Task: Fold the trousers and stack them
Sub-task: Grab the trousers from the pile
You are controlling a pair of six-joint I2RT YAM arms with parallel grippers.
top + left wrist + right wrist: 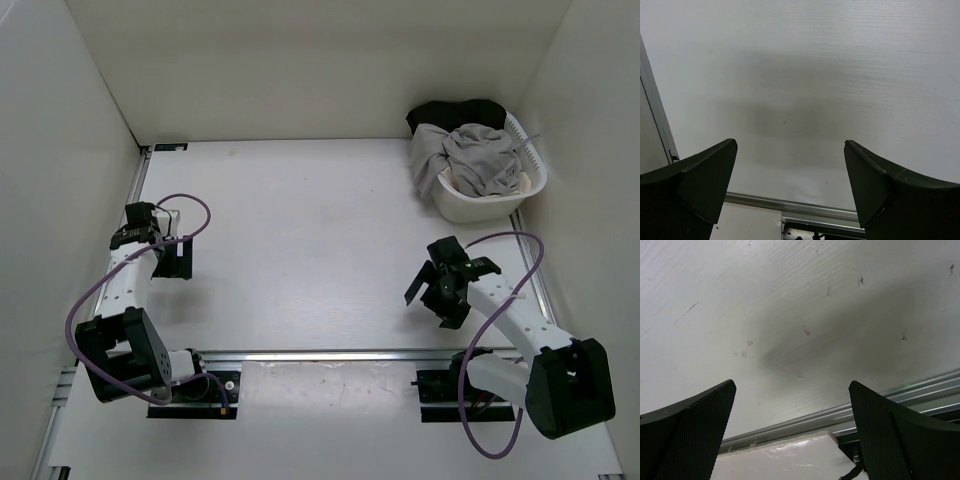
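The grey-taupe trousers (470, 155) lie crumpled in a white laundry basket (478, 207) at the back right of the table, one part hanging over the basket's left rim. My left gripper (172, 258) is open and empty, low over the bare table at the left; the left wrist view shows its jaws (790, 170) wide apart over the white surface. My right gripper (434, 298) is open and empty at the right, well in front of the basket; the right wrist view shows its jaws (792, 410) wide apart. Neither wrist view shows the trousers.
A black garment (450, 110) lies behind the trousers at the basket's back edge. A cream bit of cloth (520, 184) shows at the basket's right side. White walls enclose the table on three sides. A metal rail (330, 353) runs along the near edge by the arm bases.
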